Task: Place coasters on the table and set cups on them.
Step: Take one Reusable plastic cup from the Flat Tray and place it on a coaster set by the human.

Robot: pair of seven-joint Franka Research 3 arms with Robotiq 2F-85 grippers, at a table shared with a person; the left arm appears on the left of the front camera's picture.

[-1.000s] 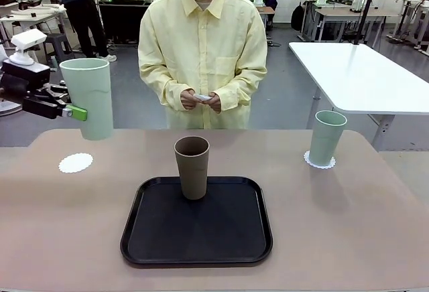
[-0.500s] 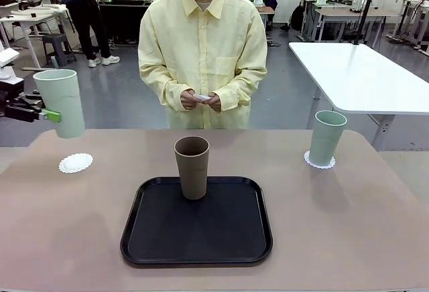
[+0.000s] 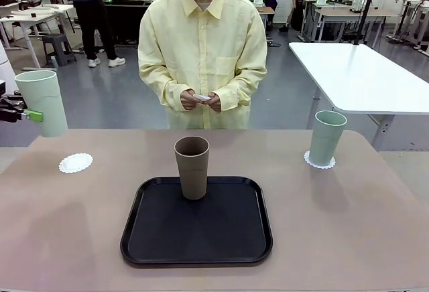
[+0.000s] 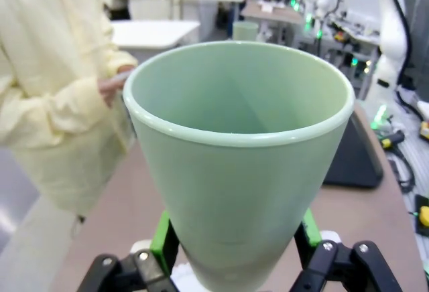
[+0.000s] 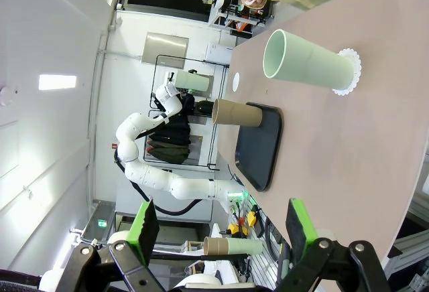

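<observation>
We are looking across the beige-pink surface [image 3: 348, 238], and it is stretching wide from edge to edge. Behind its far side a person [image 3: 201, 44] in a pale yellow shirt is standing square to us. Dead centre, a black tray [image 3: 201, 248] is lying flat on the surface. Now the cups: the held mint cup [image 3: 41, 102] is hanging upright in the air at the far left, clear of the surface. The left pincer [image 3: 20, 114] is grasping it low on its wall, and in the left wrist view we are seeing the green pads [image 4: 161, 238] pressing on either side. The brown cup [image 3: 192, 167] is standing upright on the tray, near its far edge. The second mint cup [image 3: 328, 137] is standing upright over at the right, sitting on the right coaster [image 3: 320, 163], whose lacy rim is peeking out around the base. The left coaster [image 3: 76, 163] is lying bare on the surface, below and to the right of the held mint cup in the front view. The right pincer [image 5: 221, 232] is hovering well apart from the cups, jaws spread wide, gripping nothing. Smallest of all, the person's hands [image 3: 191, 100] are holding a white thing [image 3: 202, 96] at waist height, and we cannot tell what it is.
</observation>
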